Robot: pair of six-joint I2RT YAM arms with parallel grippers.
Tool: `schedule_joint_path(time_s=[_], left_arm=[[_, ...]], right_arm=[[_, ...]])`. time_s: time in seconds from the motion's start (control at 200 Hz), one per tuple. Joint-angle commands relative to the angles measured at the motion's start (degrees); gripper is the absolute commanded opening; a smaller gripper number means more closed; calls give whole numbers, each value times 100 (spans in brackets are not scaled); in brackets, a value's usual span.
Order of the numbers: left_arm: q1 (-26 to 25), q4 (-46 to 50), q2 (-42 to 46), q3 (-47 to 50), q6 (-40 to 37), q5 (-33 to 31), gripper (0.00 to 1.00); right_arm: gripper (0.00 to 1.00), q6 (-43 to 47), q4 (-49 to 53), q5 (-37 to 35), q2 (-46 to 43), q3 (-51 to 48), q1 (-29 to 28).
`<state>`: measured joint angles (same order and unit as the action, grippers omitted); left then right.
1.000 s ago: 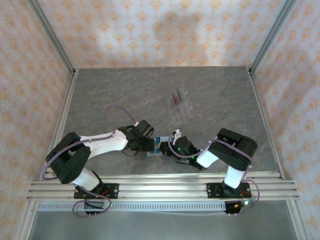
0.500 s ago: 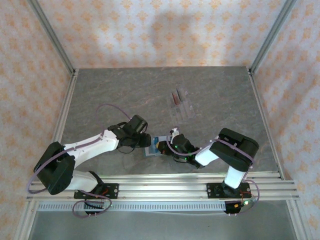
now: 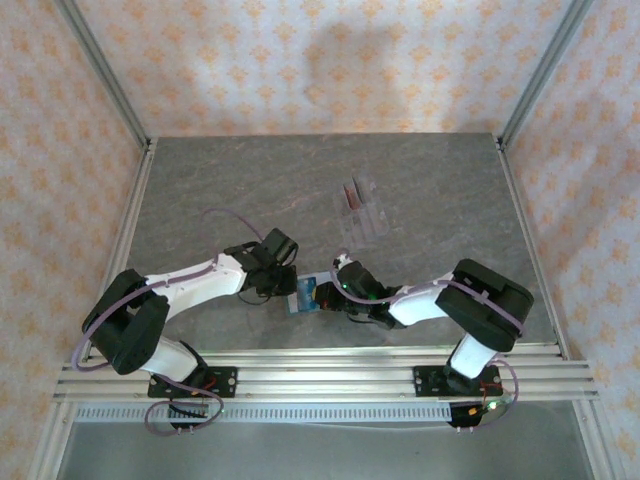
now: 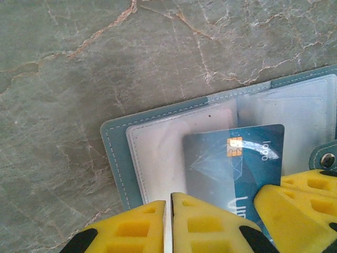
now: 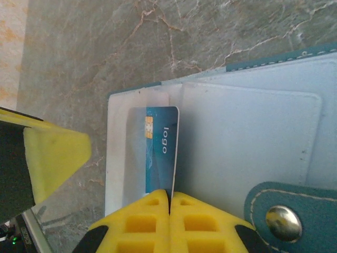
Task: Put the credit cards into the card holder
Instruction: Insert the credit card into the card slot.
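Observation:
The teal card holder (image 3: 303, 297) lies open on the table between my two grippers, pale clear pockets up (image 4: 113, 158). A blue credit card (image 4: 231, 163) with a gold chip sits part-way in a pocket (image 5: 158, 153). My right gripper (image 5: 169, 203) is shut on that card's near edge (image 3: 335, 290). My left gripper (image 4: 171, 208) is shut over the holder's left page, and I see nothing clearly between its fingers (image 3: 290, 285). The holder's snap tab (image 5: 284, 224) lies at the right. Two mauve credit cards (image 3: 349, 194) stand farther back.
A clear slotted rack (image 3: 362, 210) holding the mauve cards stands mid-table, behind the grippers. Right gripper fingers (image 4: 295, 211) crowd the lower right of the left wrist view. Metal rails (image 3: 320, 375) run along the near edge, and patterned walls close in the table.
My left gripper has gone from open to shut and shifted at the holder's left side. The right gripper has edged left with the blue card, still shut.

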<state>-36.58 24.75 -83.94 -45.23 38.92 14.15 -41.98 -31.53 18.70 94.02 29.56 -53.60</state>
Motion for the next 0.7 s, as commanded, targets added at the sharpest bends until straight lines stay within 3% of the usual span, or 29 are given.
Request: schedule_joint_path(time_s=[0.0, 0.691], left_arm=[[71, -74, -25, 147, -103, -136, 11], [151, -470, -225, 620, -108, -114, 10]], right_arm=[[0, 311, 1207, 68, -75, 115, -52], [0, 596, 2191, -33, 234, 1068, -10]])
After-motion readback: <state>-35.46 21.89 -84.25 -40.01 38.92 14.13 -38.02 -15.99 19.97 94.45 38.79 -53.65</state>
